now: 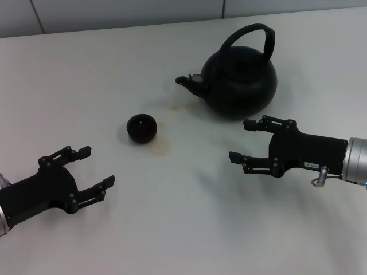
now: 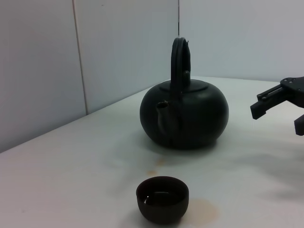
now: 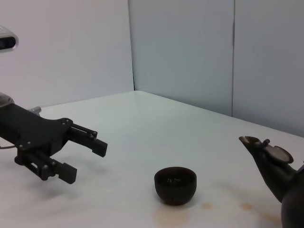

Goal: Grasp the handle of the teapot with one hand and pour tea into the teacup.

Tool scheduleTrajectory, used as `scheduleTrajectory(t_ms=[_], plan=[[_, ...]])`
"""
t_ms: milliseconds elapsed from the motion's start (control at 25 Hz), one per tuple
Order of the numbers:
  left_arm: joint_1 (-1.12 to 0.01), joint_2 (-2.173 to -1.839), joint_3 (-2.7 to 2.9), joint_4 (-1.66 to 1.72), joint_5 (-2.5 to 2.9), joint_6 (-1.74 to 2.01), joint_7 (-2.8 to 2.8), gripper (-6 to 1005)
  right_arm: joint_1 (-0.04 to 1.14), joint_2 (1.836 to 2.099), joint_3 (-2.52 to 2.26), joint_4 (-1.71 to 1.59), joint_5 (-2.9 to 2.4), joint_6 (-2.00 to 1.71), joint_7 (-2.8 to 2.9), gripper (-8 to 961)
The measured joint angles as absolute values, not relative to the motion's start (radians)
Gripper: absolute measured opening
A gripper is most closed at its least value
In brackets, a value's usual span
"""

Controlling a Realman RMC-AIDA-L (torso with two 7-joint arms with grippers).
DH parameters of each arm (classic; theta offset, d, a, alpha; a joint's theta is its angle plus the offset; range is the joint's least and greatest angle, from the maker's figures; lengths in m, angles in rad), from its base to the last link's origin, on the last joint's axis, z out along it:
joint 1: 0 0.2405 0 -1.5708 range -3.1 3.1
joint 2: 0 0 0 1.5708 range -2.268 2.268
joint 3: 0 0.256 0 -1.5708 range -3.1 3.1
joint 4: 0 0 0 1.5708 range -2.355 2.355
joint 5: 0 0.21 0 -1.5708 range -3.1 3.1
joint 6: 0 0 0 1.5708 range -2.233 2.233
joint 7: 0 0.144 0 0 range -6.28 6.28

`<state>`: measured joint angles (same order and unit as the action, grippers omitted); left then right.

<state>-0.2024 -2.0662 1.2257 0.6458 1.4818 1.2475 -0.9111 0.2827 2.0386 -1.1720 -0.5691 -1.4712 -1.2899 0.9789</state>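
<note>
the right gripper (image 1: 239,140), jaws wide open and empty, waits near the teapot (image 1: 238,80); a loose grasp on the handle (image 1: 252,35) could swing tea past the teacup (image 1: 141,128). the left gripper (image 1: 96,170) idles open too.

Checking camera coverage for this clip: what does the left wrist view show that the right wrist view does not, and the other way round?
Only the left wrist view shows the whole teapot with its arched handle, plus the open right gripper at the frame edge. Only the right wrist view shows the open left gripper hovering over the table; of the teapot it catches just the spout and part of the body. Both show the teacup standing apart from the pot, and brownish stains beside it.
</note>
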Motion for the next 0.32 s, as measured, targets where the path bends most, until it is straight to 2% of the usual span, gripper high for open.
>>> scheduleTrajectory(t_ms=[320], plan=[[-0.202,-2.066,1.226,0.647,1.482,1.252,-0.911,802,0.281,2.04,-1.169,-0.57,-1.471,-1.29,0.975,820]])
